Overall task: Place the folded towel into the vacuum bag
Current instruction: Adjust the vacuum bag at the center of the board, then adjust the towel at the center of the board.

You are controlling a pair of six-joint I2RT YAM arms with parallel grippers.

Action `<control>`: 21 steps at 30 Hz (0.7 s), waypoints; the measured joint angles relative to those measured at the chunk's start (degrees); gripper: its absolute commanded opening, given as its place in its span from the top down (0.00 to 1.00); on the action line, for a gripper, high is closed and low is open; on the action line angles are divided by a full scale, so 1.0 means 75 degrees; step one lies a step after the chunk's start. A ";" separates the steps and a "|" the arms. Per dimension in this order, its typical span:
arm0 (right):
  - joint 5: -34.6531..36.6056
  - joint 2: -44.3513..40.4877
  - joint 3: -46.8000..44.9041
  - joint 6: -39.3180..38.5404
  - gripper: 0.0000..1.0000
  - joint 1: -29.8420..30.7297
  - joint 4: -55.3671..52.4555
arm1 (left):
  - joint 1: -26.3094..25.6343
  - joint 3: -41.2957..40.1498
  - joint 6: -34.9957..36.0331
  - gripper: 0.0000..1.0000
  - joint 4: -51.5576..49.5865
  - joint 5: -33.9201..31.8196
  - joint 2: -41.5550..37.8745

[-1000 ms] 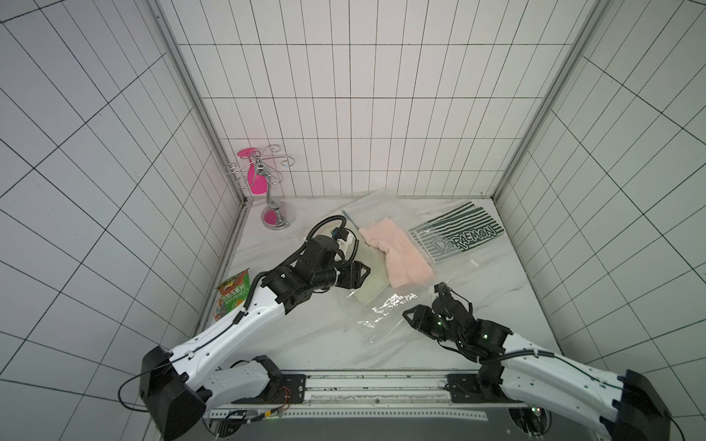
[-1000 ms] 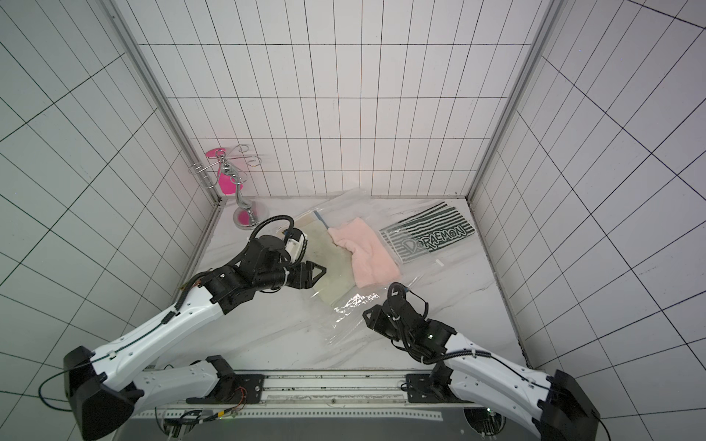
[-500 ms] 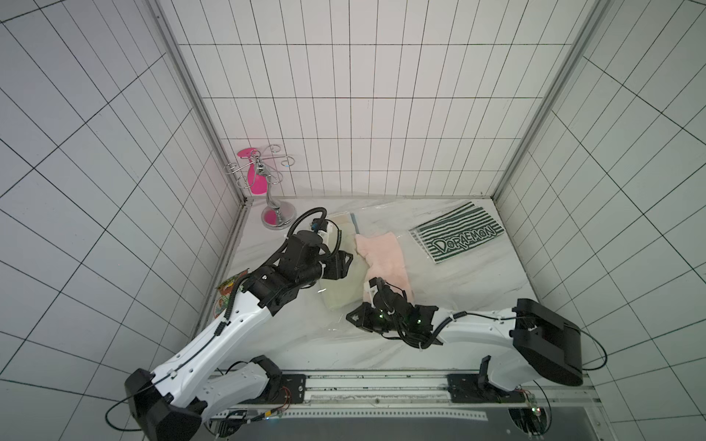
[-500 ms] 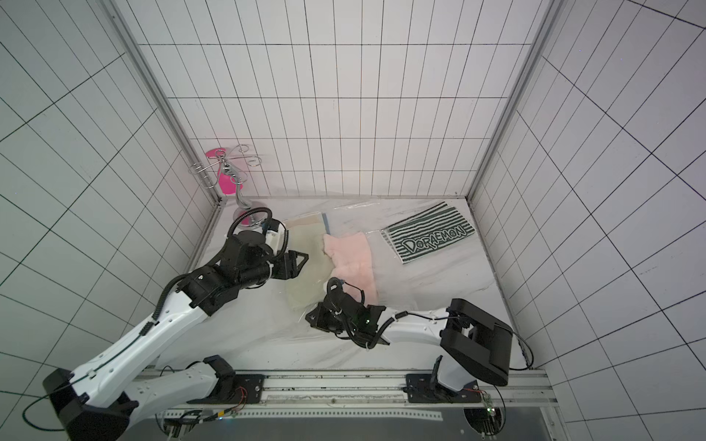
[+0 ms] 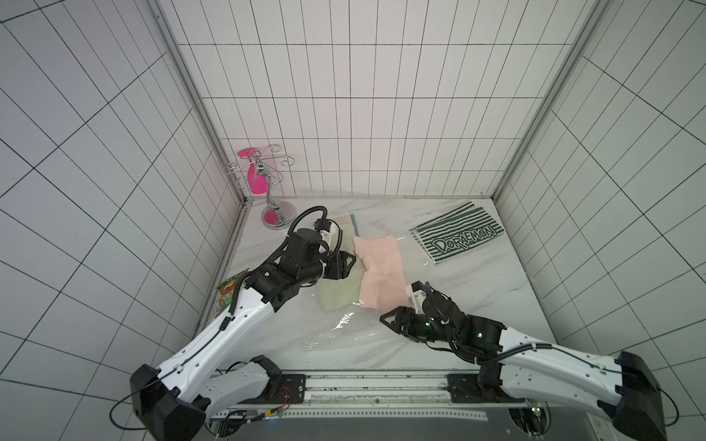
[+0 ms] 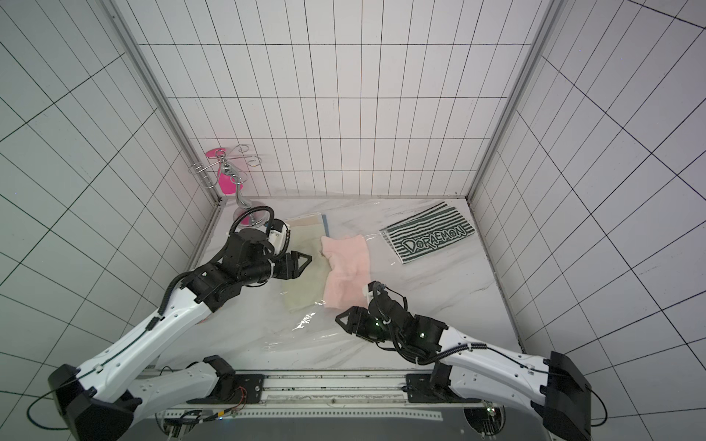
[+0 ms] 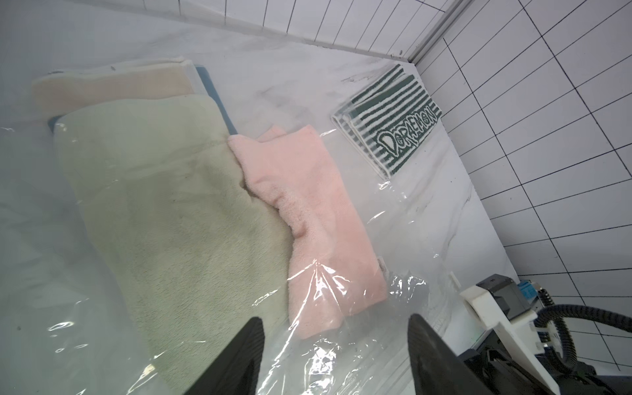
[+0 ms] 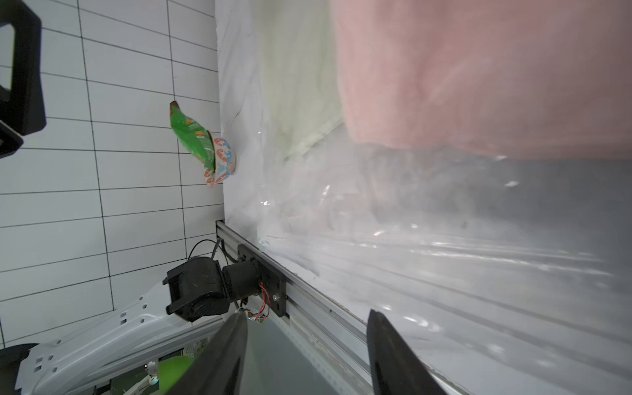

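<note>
At 5 o'clock the right end effector is held released, empty, beside the near edge of the vacuum bag; bare counter is seen toward 3 o'clock. The pink folded towel is laid centrally, long axis 6 to 12 o'clock, near end under the film. At 9 o'clock the left end effector is spread empty over a green towel.

White-shelled arms with black joints, corrugated black cables, triangular black jaws, seemingly green lights.
</note>
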 measured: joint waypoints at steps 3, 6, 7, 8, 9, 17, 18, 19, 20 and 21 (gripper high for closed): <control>0.0289 -0.0921 -0.0300 0.0245 0.41 -0.0530 -0.1040 | -0.0656 -0.0140 0.0000 0.33 0.0140 0.0096 0.0306; 0.0548 -0.1614 -0.0393 0.0551 0.42 -0.1070 -0.1670 | -0.1909 -0.0204 0.0230 0.31 -0.0058 -0.0431 0.0542; 0.0603 -0.1816 -0.0472 0.0688 0.43 -0.1160 -0.1778 | -0.2445 -0.0213 0.0356 0.29 -0.0169 -0.0705 0.0577; 0.0624 -0.1961 -0.0557 0.0784 0.43 -0.1195 -0.1842 | -0.2871 -0.0221 0.0452 0.26 -0.0265 -0.0944 0.0589; 0.0664 -0.2145 -0.0656 0.0909 0.43 -0.1195 -0.1906 | -0.3433 -0.0265 0.0624 0.16 -0.0326 -0.1224 0.0586; 0.1236 -0.2943 -0.0627 0.0901 0.42 -0.1673 -0.3110 | -0.5211 -0.0685 0.1376 0.14 -0.0495 -0.2900 0.1638; 0.1250 -0.2841 -0.0484 0.0729 0.42 -0.1961 -0.3308 | -0.5208 -0.0600 0.1384 0.14 -0.0519 -0.3045 0.1897; 0.1183 -0.2649 -0.0297 0.0519 0.41 -0.2346 -0.3456 | -0.5187 -0.0527 0.1402 0.14 -0.0516 -0.3171 0.2090; 0.1107 -0.2407 -0.0090 0.0315 0.41 -0.2713 -0.3541 | -0.5149 -0.0475 0.1408 0.14 -0.0487 -0.3238 0.2206; 0.0997 -0.2063 0.0163 0.0052 0.41 -0.3171 -0.3608 | -0.5088 -0.0408 0.1416 0.14 -0.0466 -0.3246 0.2282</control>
